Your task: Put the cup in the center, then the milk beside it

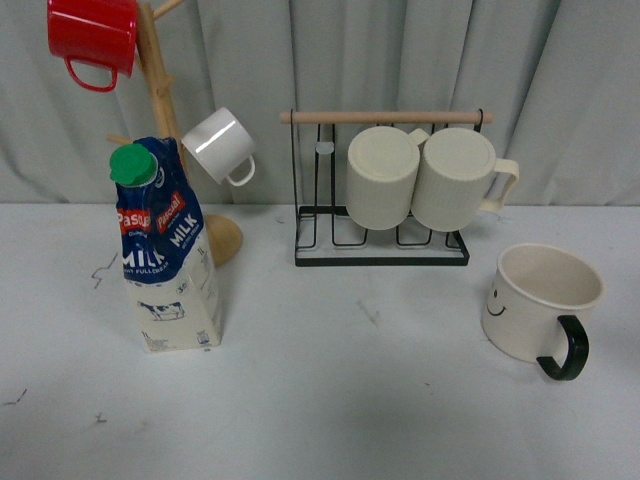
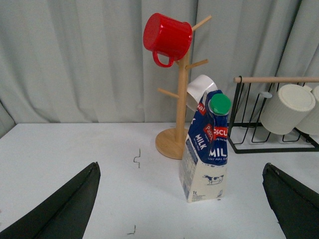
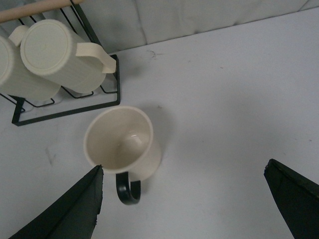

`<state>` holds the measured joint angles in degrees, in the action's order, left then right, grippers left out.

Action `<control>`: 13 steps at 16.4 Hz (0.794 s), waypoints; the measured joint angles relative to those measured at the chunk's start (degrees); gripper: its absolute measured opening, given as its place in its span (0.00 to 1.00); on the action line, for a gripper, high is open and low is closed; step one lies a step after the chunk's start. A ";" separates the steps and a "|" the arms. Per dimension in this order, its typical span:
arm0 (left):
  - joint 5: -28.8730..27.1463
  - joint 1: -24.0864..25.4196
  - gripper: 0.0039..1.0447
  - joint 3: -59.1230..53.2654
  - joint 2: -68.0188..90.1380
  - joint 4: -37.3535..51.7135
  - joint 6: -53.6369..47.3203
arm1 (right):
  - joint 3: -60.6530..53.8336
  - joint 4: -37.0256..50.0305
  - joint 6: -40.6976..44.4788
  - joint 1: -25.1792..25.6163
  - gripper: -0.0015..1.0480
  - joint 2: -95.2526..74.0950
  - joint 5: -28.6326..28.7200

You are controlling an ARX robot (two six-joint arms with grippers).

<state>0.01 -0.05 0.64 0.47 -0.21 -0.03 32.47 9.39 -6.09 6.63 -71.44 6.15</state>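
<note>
The left gripper [image 2: 180, 166] hovers low over the table [image 1: 330, 400], level and aimed at the milk [image 2: 207, 149]. Its dark fingers [image 2: 75, 204] are spread wide, with nothing between them. The right gripper [image 3: 184, 165] hangs higher and tilts downward, looking into the cup [image 3: 124, 144]. Its fingers [image 3: 75, 209] are also spread wide and hold nothing. The cup shows close to one fingertip, off to the side of the gap.

The table is white with a few small dark scuffs. The cup stands upright on its right side, handle toward the robot and smiley turned to the left. The milk stands upright on the left side, well apart from the cup, with its green cap on.

Just behind the milk is a wooden mug tree [image 1: 150, 60] – a red mug [image 1: 92, 35] hangs near its top and a white mug [image 1: 220, 143] lower down. Behind the middle of the table is a black wire rack [image 1: 380, 258] holding two ribbed mugs [image 1: 383, 175] on their sides. A pale grey curtain [image 1: 400, 60] closes off the back.
</note>
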 joint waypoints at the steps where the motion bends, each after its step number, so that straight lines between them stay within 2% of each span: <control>1: -0.02 0.00 0.94 0.00 0.00 0.02 0.00 | 4.37 -0.66 -1.42 -0.63 0.94 -5.62 0.48; 6: 0.00 0.00 0.94 0.00 0.00 0.00 0.00 | 20.13 -7.93 -8.76 -2.78 0.94 -25.09 4.33; 13: 0.00 0.00 0.94 0.00 0.00 0.02 0.00 | 32.41 -13.94 -13.77 -7.08 0.94 -41.22 1.75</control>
<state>0.01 -0.05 0.64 0.47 -0.19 -0.03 64.88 -4.56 -19.86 -0.45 -112.66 7.90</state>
